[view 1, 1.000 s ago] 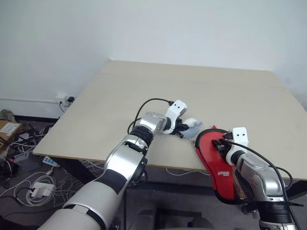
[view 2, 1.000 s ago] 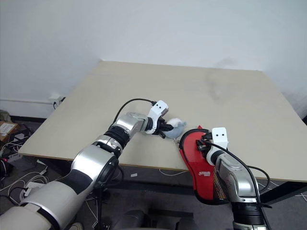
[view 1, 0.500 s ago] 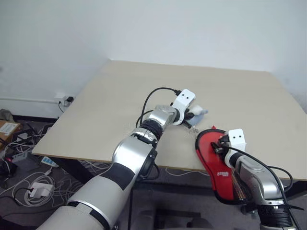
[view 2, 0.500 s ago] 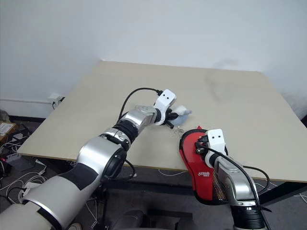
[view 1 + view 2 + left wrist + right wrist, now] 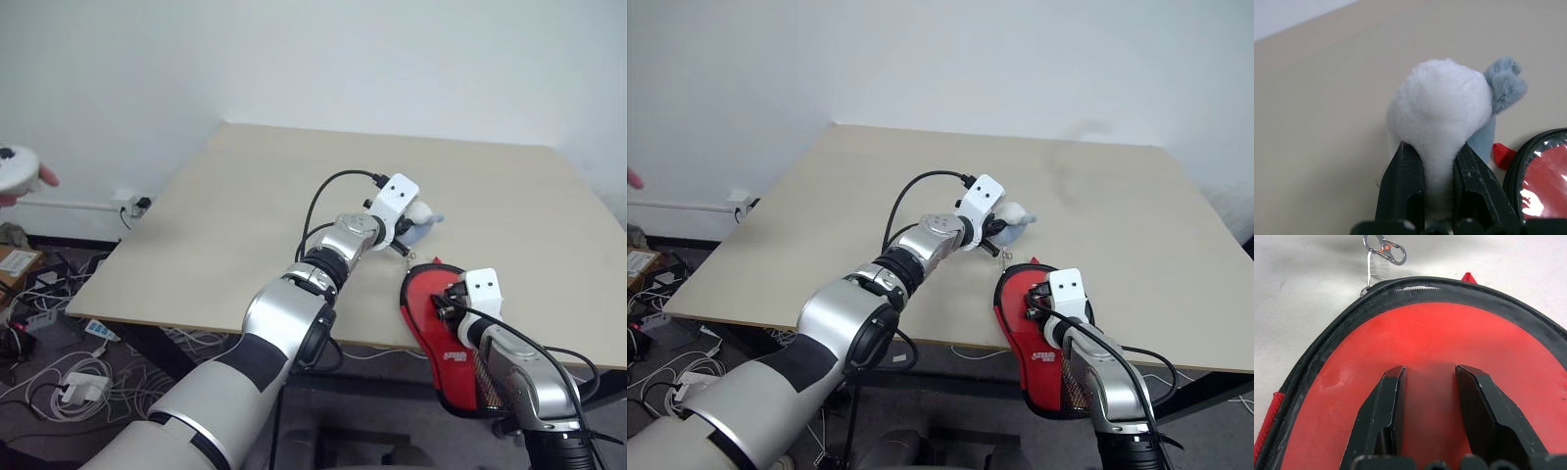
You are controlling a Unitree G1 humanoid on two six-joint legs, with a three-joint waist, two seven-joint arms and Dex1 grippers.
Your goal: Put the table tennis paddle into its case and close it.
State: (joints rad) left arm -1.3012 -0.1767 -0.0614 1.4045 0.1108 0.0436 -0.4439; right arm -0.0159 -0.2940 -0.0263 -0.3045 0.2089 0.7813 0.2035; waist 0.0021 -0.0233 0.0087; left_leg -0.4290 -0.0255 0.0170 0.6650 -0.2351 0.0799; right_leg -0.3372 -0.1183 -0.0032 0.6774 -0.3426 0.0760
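The red case [image 5: 443, 338] with its white logo lies at the table's front edge, its black mesh end hanging over it. My right gripper [image 5: 1429, 369] rests on the case's round red face inside the black zipper rim [image 5: 1327, 340], fingers apart with nothing between them. Whether that red face is the paddle or the case's cover I cannot tell. My left gripper [image 5: 1439, 147] is shut on a fluffy white and pale grey lump [image 5: 1442, 103], held above the table just behind the case [image 5: 1542, 171]. A small carabiner [image 5: 1385, 252] lies by the zipper rim.
The beige table [image 5: 245, 215] stretches wide behind and to the left of both arms. A person's hand [image 5: 15, 176] holding a white round object shows at the far left. Cables and boxes [image 5: 69, 382] lie on the floor to the left.
My left gripper has carried the fluffy lump up and to the right, farther over the table. The right gripper and the case have kept still. A person's hand has come in at the left.
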